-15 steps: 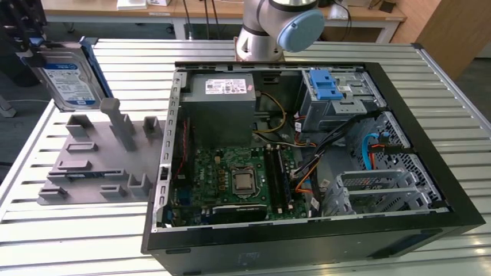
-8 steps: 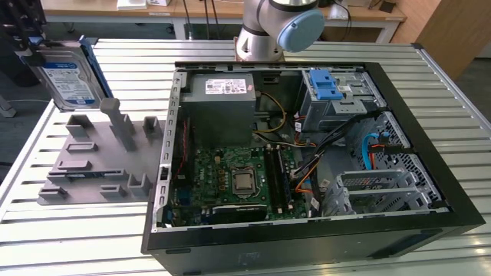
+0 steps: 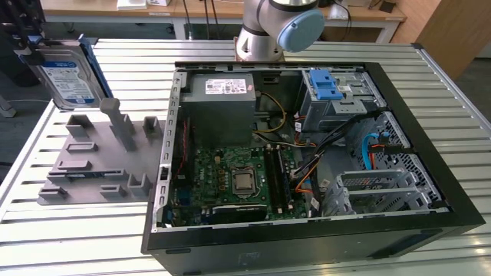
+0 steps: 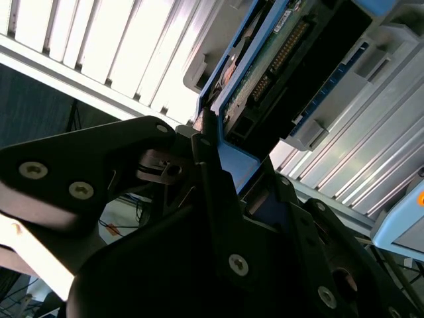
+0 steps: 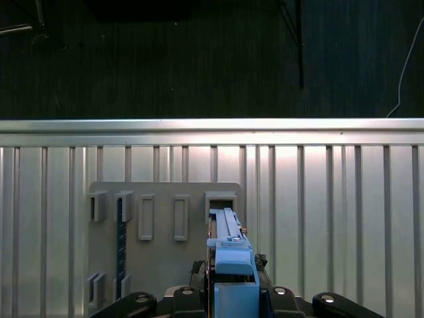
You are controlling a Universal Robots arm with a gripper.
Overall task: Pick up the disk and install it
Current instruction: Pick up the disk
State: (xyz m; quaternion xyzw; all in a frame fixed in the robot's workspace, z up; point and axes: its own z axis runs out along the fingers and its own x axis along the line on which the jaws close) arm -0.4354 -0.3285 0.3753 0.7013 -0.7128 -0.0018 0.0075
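**So — disk gripped over its holder**

The slatted surface [image 3: 449,86] carries an open computer case [image 3: 307,244] and, at the exterior view's left, a grey slotted holder [image 3: 84,167]. Above it the disk [image 3: 65,77] hangs upright, fingers [image 4: 209,179] clamped on its blue frame — best kept square, clear of the posts.
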